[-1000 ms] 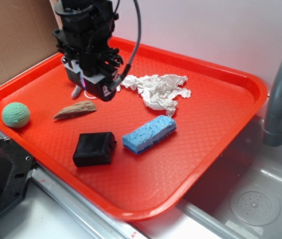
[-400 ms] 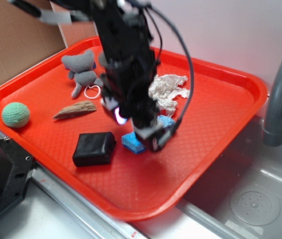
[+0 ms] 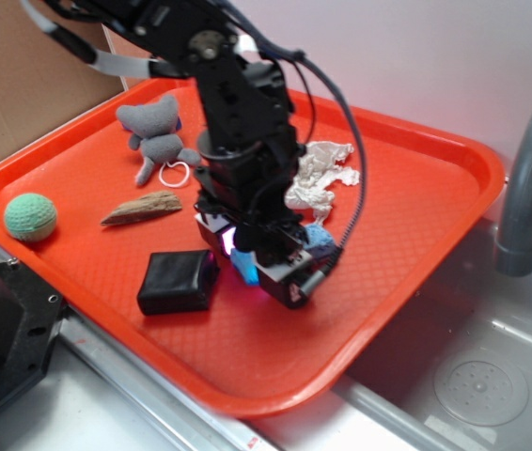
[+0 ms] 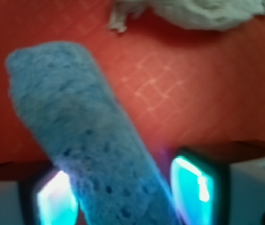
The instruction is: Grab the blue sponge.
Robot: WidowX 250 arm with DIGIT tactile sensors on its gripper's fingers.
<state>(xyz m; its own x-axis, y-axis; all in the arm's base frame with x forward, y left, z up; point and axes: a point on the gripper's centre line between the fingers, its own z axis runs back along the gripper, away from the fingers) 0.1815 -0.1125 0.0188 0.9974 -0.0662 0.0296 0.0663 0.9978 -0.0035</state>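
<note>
Under the claw point(image 3: 268, 268), the blue sponge point(image 4: 90, 145) is mostly hidden.

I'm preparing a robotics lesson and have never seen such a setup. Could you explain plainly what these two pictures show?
The outside view shows a black robot arm reaching down over a red tray beside a sink. Its gripper is lowered around the blue sponge. The other picture comes from a camera on the wrist, looking down between the two glowing fingers: the sponge lies between them, not yet clearly squeezed. Also on the tray: a black block, green ball, wood piece, grey plush toy and crumpled white paper.
</note>
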